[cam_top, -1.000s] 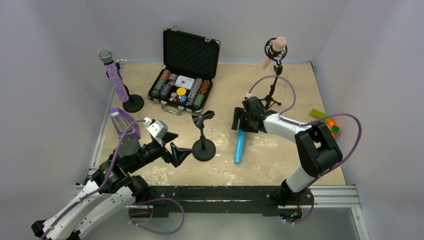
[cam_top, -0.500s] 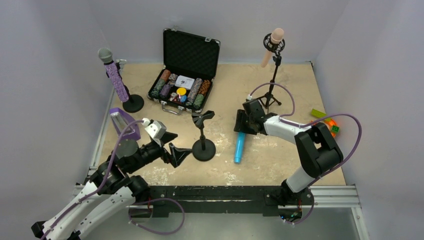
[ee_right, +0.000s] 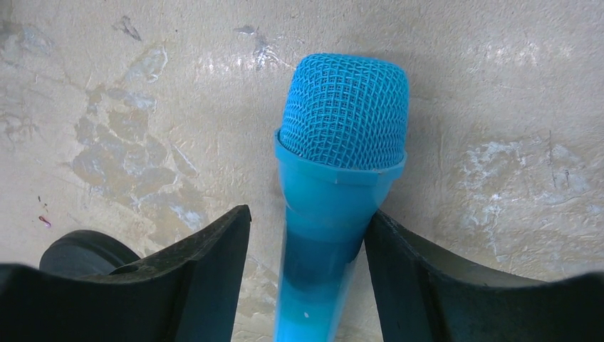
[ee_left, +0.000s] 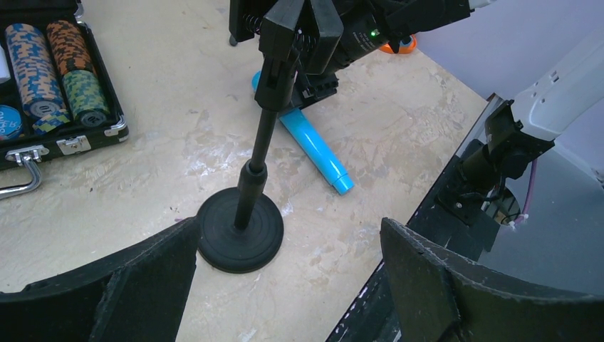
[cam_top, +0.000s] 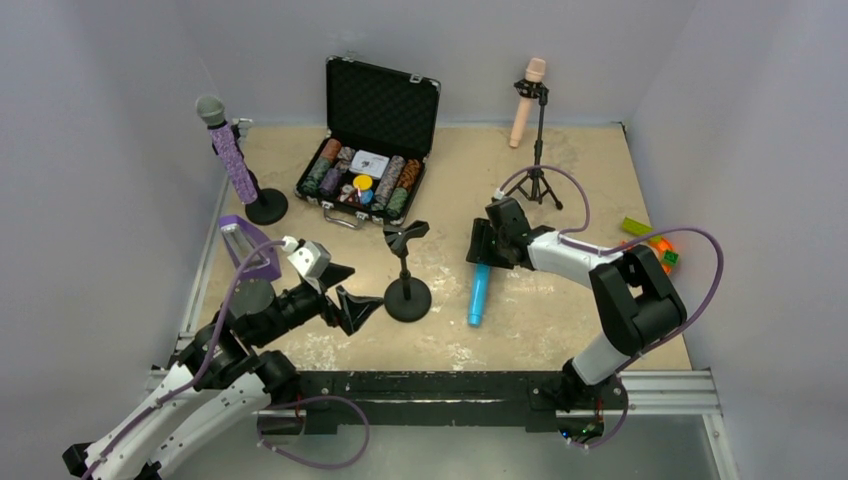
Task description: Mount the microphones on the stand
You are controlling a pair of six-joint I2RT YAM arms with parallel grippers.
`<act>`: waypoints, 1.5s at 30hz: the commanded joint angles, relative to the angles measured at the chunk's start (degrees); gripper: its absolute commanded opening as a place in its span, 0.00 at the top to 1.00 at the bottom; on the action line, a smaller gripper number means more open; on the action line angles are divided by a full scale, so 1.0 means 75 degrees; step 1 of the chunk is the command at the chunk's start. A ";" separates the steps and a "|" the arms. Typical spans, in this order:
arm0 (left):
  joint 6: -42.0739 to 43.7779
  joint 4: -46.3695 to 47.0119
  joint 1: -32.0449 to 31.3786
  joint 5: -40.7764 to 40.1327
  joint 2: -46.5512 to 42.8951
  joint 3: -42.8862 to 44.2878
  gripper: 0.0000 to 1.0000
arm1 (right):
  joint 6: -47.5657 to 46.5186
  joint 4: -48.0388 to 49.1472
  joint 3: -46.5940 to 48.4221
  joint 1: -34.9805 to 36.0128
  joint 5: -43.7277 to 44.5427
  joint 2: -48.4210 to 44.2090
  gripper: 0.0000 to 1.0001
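The blue microphone lies flat on the table. My right gripper is open and low over its head end. In the right wrist view the blue microphone lies between the two fingers; the right finger touches it and the left stands apart. The empty stand with its clip is just left of it. My left gripper is open and empty beside that stand, well above the table. The purple microphone sits in its stand at the far left. The pink microphone hangs on the tripod stand.
An open black case of poker chips stands at the back centre. A purple frame sits at the left edge. Green and orange toys lie at the right. Walls close in on three sides.
The tripod stand with the pink microphone has swung back from a lean to upright. My right gripper has settled slightly lower around the blue microphone. The left arm has hardly moved.
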 commanded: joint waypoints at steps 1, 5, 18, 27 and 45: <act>-0.0109 0.0165 0.0046 0.0070 -0.0062 0.0120 0.01 | 0.0079 0.0048 -0.0147 0.0024 -0.0027 -0.0144 0.36; -0.0111 0.0153 0.0040 0.0068 -0.0065 0.0131 0.01 | 0.0079 0.0053 -0.0150 0.0024 -0.0018 -0.0147 0.35; -0.0076 0.0090 0.0045 0.0081 -0.0080 0.0198 0.01 | -0.0301 0.0143 -0.0030 0.0024 0.0013 -0.0713 0.18; -0.0061 0.0037 0.0044 0.0181 -0.0223 0.0218 0.01 | -0.1620 0.0581 -0.0125 -0.0072 0.0517 -0.2635 0.03; -0.0087 -0.0074 0.0040 0.0357 -0.0708 0.0057 0.01 | -0.3088 -0.1105 0.4689 -0.2817 -0.0389 -0.1147 0.03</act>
